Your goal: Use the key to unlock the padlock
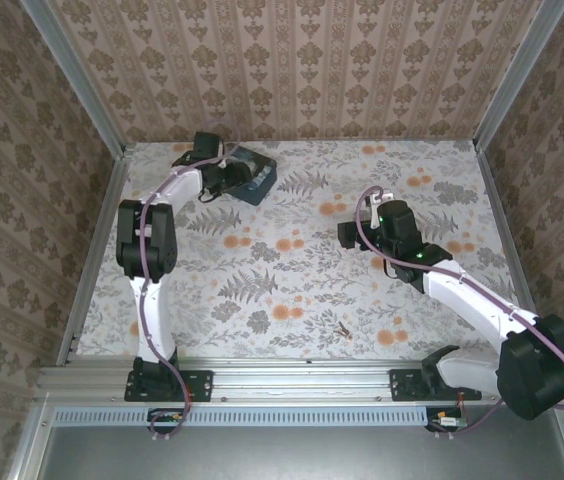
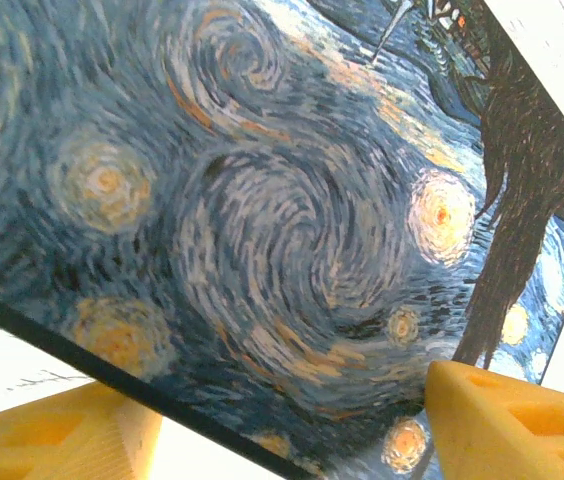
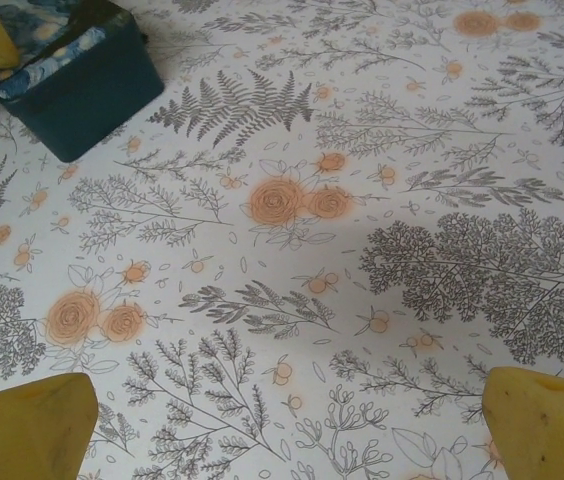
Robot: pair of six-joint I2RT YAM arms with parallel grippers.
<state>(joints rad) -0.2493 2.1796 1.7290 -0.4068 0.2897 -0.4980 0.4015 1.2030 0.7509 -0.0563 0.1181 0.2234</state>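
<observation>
One tiny padlock (image 1: 342, 329) on table (image 1: 262, 290)

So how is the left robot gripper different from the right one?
The left gripper is right at the blue swirly tin, though I can't tell if it squeezes it. The right gripper hangs over bare flowery cloth. The left arm reaches toward the back, and the right arm ends near the middle. Both have yellow jaws standing wide apart.

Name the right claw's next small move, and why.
Probably move left toward the tin: the right claw hangs open over the floral cloth. The left claw is at the tin.
</observation>
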